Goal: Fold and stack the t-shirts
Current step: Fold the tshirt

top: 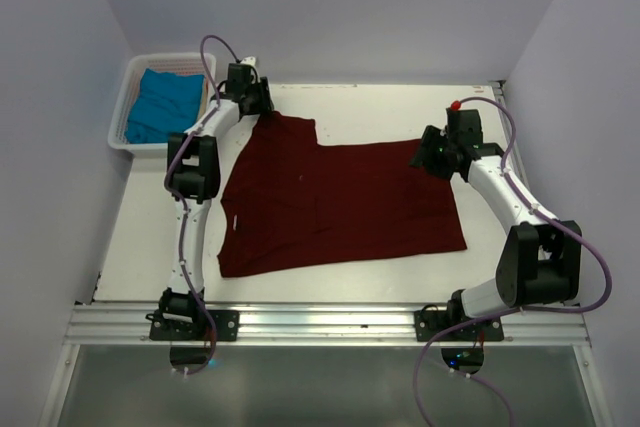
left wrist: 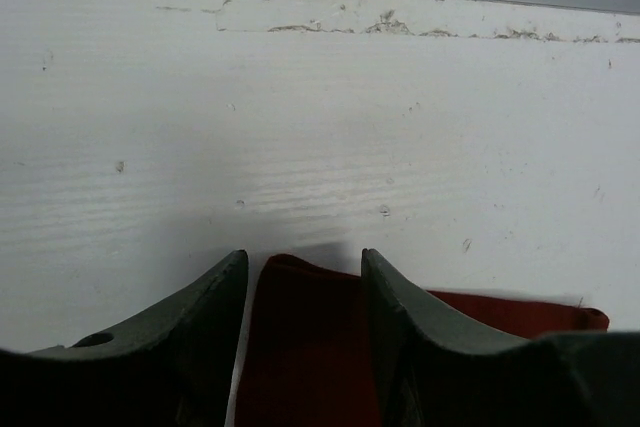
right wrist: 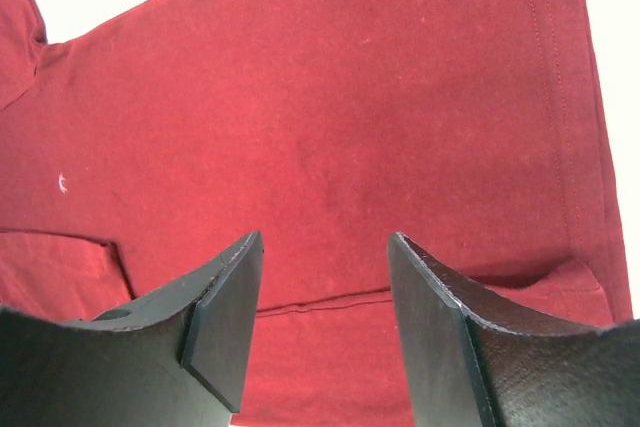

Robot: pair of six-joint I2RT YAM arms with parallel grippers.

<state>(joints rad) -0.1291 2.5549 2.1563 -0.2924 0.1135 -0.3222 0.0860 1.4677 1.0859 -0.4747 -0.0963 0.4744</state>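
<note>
A large dark maroon t-shirt [top: 340, 202] lies spread flat across the middle of the white table. My left gripper [top: 252, 97] is at its far left sleeve corner. In the left wrist view the left gripper [left wrist: 304, 257] is open, and the maroon t-shirt's tip [left wrist: 300, 347] lies between the fingers. My right gripper [top: 425, 157] hovers over the shirt's far right corner. In the right wrist view the right gripper [right wrist: 325, 237] is open above the maroon t-shirt [right wrist: 330, 97], with a hem fold showing below. A teal t-shirt [top: 165, 105] lies crumpled in the basket.
The white slatted basket [top: 120, 112] stands at the table's far left corner, close beside the left arm. Pale walls close in on the left, back and right. An aluminium rail [top: 330, 325] runs along the near edge, by the arm bases.
</note>
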